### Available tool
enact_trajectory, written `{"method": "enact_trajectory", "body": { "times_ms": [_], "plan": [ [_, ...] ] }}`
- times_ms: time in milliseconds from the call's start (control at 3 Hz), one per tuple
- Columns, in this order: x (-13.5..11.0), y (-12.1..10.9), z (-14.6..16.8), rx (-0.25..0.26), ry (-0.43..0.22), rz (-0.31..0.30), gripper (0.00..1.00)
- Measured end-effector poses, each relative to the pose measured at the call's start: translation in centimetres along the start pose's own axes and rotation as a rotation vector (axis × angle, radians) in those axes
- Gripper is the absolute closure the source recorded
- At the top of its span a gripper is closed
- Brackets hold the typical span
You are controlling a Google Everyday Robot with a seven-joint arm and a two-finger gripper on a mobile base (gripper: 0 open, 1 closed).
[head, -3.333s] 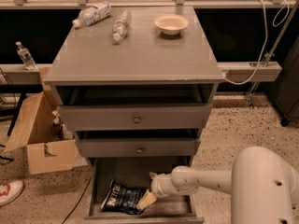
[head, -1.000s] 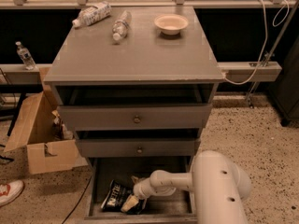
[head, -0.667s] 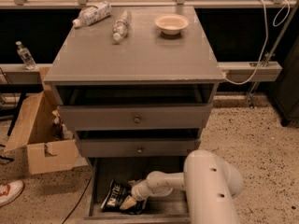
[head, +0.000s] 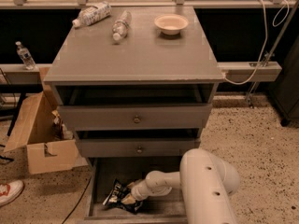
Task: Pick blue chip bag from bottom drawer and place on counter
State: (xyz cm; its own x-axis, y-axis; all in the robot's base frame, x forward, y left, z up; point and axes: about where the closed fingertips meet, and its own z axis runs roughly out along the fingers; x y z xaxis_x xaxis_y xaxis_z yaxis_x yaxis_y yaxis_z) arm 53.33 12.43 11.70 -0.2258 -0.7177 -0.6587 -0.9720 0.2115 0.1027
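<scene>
The blue chip bag lies crumpled in the left part of the open bottom drawer, dark navy with white lettering. My gripper reaches down into the drawer from the right and sits right on the bag's right edge, partly covering it. The white arm fills the lower right of the view. The grey counter is the cabinet's flat top above.
Two clear plastic bottles and a pale bowl lie at the back of the counter. The two upper drawers stand slightly open above. An open cardboard box sits left of the cabinet.
The gripper has moved left across the bottom drawer onto the chip bag, and the arm's body has swung in closer. The bag has stayed in place.
</scene>
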Motion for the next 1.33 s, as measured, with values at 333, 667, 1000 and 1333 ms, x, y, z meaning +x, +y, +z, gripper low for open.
{"method": "enact_trajectory", "body": {
  "times_ms": [333, 667, 1000, 1333],
  "plan": [
    [-0.6, -0.2, -2.5, -0.004, -0.078, -0.023, 0.93],
    [-4.7, -1.7, -10.4, 0.011, -0.312, -0.13, 1.0],
    [-4.8, -3.0, -18.3, 0.037, -0.447, -0.207, 1.0],
    [-4.8, -0.8, -18.4, -0.036, -0.468, -0.227, 1.0]
  ]
}}
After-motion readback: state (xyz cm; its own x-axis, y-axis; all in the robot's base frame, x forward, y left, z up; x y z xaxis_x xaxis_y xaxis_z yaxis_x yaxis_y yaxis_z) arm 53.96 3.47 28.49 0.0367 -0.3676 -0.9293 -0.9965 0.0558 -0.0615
